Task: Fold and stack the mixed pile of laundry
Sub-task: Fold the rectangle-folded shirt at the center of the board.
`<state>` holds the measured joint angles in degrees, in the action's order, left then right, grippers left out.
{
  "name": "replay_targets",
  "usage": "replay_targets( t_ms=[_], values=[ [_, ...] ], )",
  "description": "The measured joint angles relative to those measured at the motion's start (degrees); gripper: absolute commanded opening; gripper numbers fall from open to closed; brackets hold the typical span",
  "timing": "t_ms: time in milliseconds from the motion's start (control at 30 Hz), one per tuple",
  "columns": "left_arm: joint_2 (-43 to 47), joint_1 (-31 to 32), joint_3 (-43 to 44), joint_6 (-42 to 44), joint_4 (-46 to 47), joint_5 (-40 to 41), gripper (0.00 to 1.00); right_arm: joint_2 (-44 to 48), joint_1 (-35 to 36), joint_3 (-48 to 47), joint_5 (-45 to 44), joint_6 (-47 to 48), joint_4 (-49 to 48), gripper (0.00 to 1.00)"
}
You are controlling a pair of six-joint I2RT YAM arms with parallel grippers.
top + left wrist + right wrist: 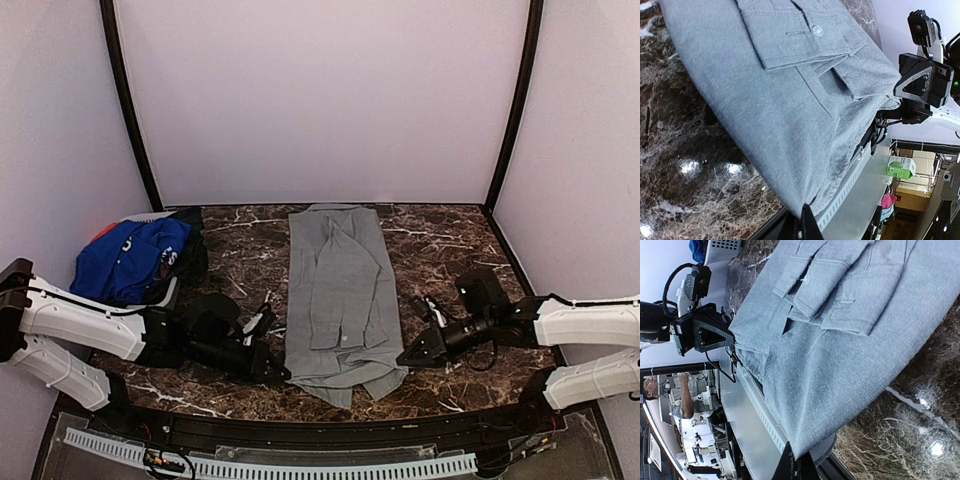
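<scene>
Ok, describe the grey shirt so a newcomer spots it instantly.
Look at the dark marble table. Down its middle lies the grey shirt, folded into one long strip. Unlike the crumpled royal-blue T-shirt at left, it lies flat and plain.

I see a plain light-grey woven shirt (340, 290) on my dark brown, white-veined marble counter (450, 245). The crumpled royal-blue T-shirt (130, 258) carries white print; a sliver of red-orange cloth (104, 233) shows too.

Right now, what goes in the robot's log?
item: long grey cloth shirt | left jaws: shut on its near-left corner | right jaws: shut on its near-right corner
</scene>
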<state>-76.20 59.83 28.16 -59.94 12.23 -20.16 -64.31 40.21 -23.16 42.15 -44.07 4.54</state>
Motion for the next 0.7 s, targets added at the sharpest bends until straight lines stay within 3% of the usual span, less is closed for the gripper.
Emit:
replay_targets(
  t_ms=[133,467,700],
  values=[
    [2.7,0.0,1.0,1.1,-1.7,0.3,0.00,3.8,0.0,-1.4,-1.5,0.3,3.7,0.00],
    [-0.1,-5.8,6.3,4.2,-2.4,0.2,0.00,-4.3,-0.7,-10.8,-3.8,4.8,7.6,0.00],
    [-6.1,-13.6,16.2,9.6,-3.1,-0.6,0.00,-10.3,-8.8,-22.5,-3.5,11.1,10.4,0.00]
  ],
)
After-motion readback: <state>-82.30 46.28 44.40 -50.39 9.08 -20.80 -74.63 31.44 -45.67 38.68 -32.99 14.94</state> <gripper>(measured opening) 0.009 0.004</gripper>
